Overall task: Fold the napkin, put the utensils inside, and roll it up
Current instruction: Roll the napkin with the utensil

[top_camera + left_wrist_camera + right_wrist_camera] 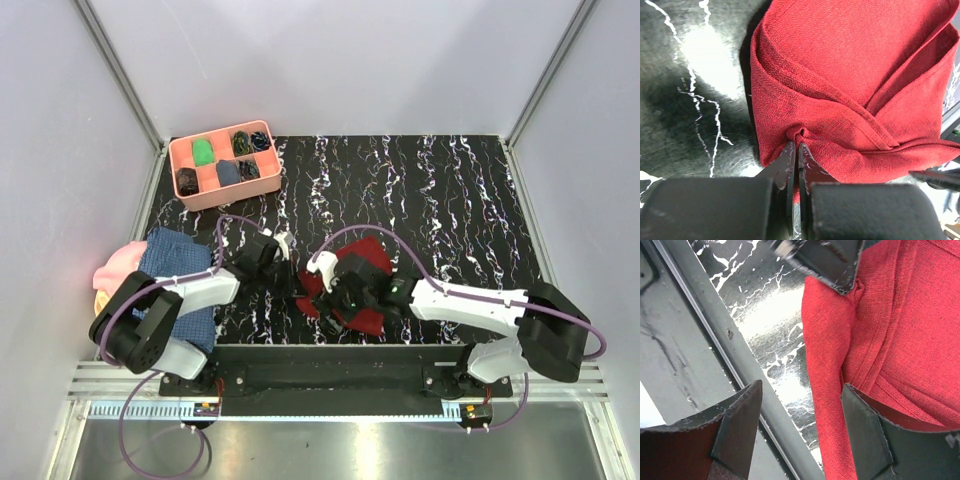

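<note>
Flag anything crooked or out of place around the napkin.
The napkin is folded unevenly: its layers cross at a slant, and the corner puckers where the left gripper pinches it. The right gripper stands open over its edge.

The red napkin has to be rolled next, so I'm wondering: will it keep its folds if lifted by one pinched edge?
Probably not: the napkin lies in soft, loose overlapping folds, so it would likely droop and unfold. Its coarse weave puckers where the left gripper pinches it, suggesting a secure, non-slippery hold.
</note>
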